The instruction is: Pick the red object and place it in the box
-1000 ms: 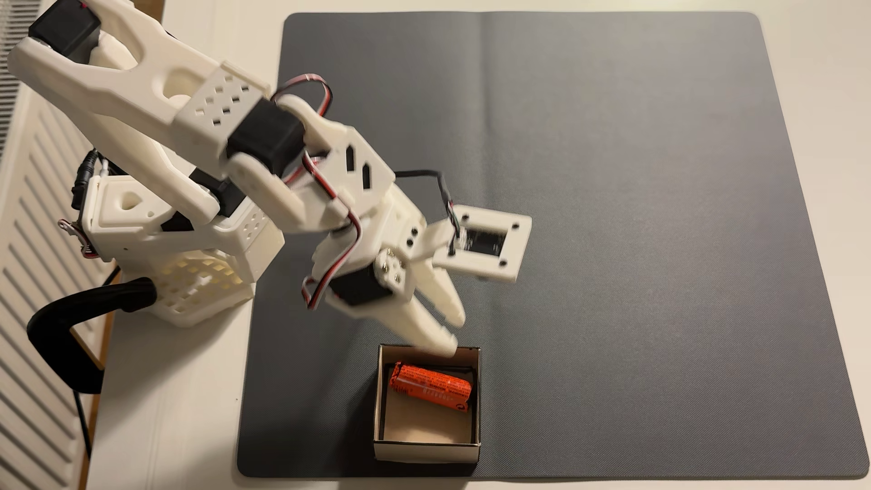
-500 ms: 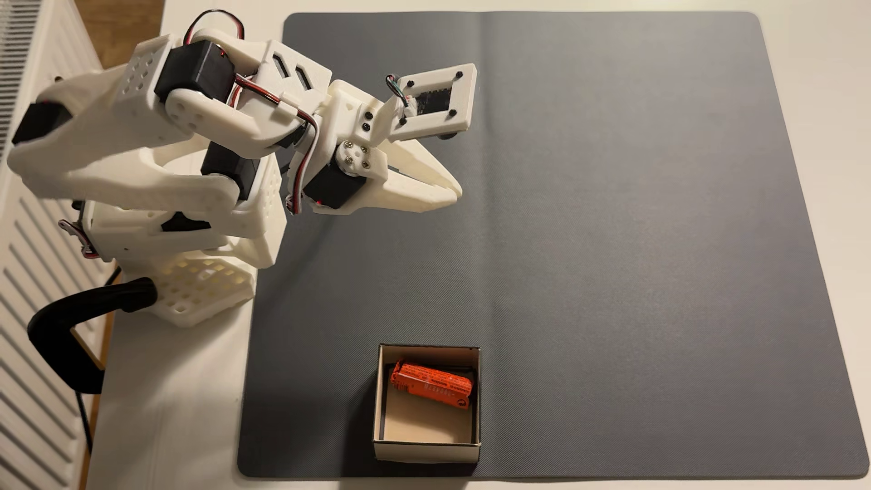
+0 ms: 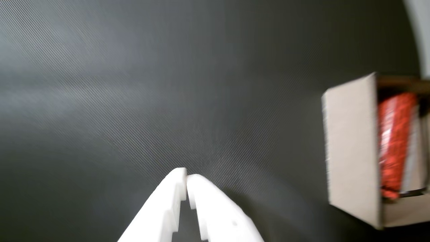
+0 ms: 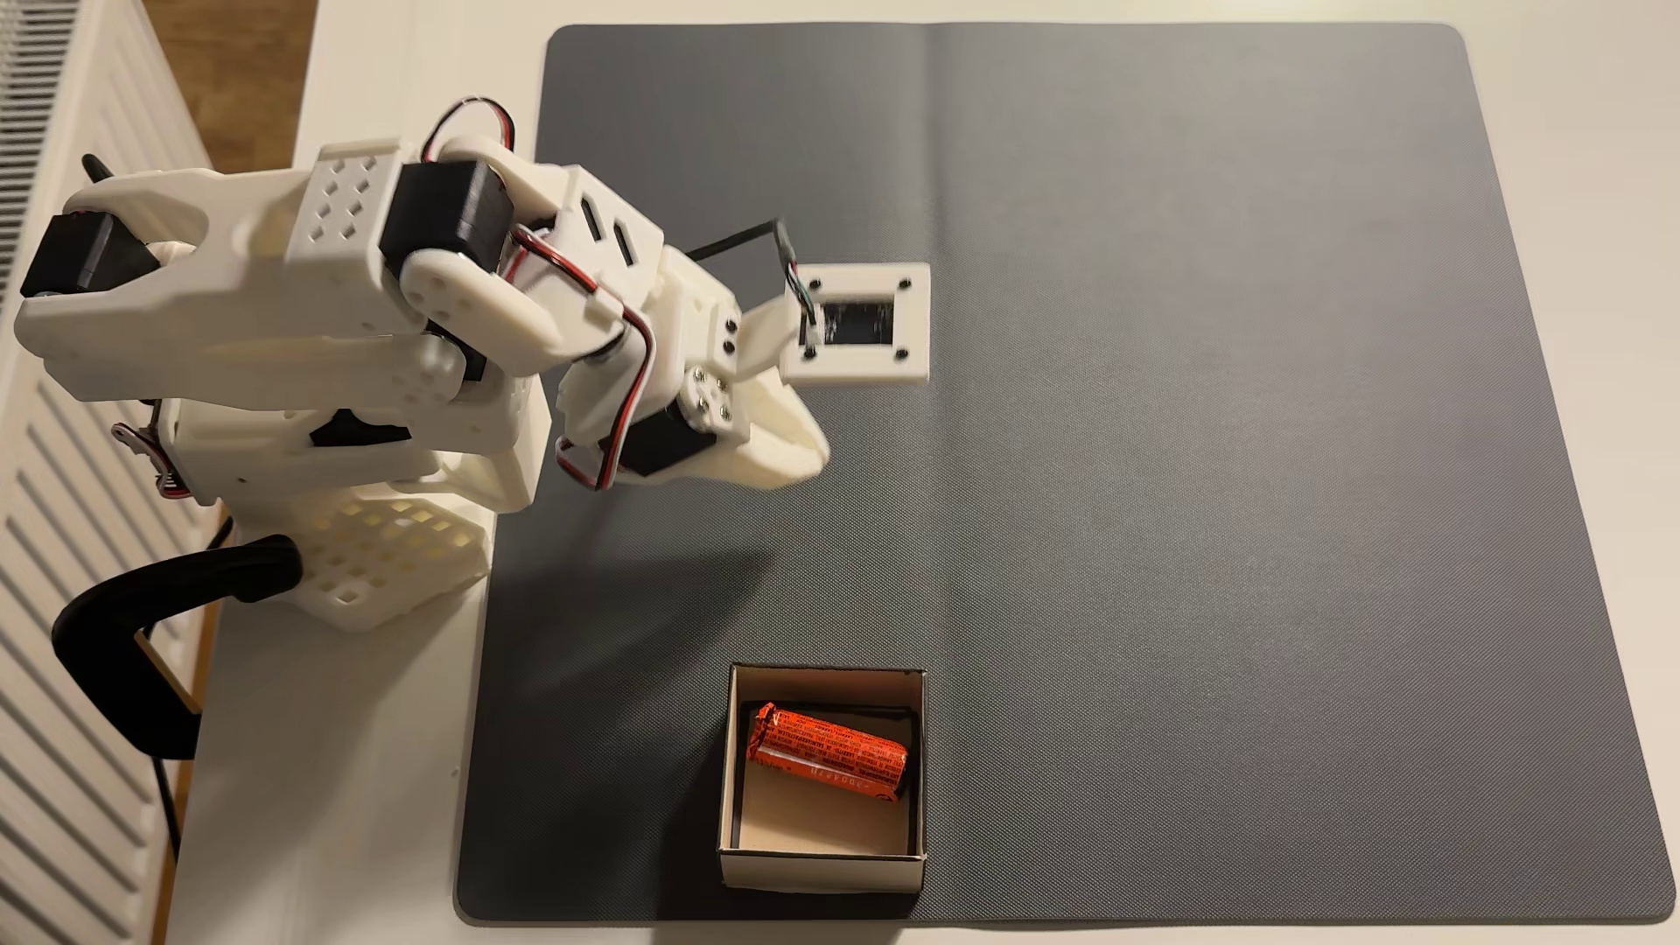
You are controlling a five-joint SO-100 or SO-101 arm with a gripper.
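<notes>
Grey mat [image 4: 1182,454] on white table [image 4: 345,818], red object [image 4: 827,752] lying inside box [image 4: 823,868], empty end effector [image 3: 186,178] pinched closed well apart, placing apparently complete, only parking left.

a home or hobby desk is suggested rather than a lab. in the fixed view a white table [image 4: 345,800] is seen pushed against a white slatted radiator [image 4: 64,563], with wooden flooring [image 4: 232,82] glimpsed beyond it. a dark grey creased mat [image 4: 1182,454] is spread on the table, and a white 3d-printed arm [image 4: 300,300] is held at the table's edge by a black clamp [image 4: 136,636].
</notes>
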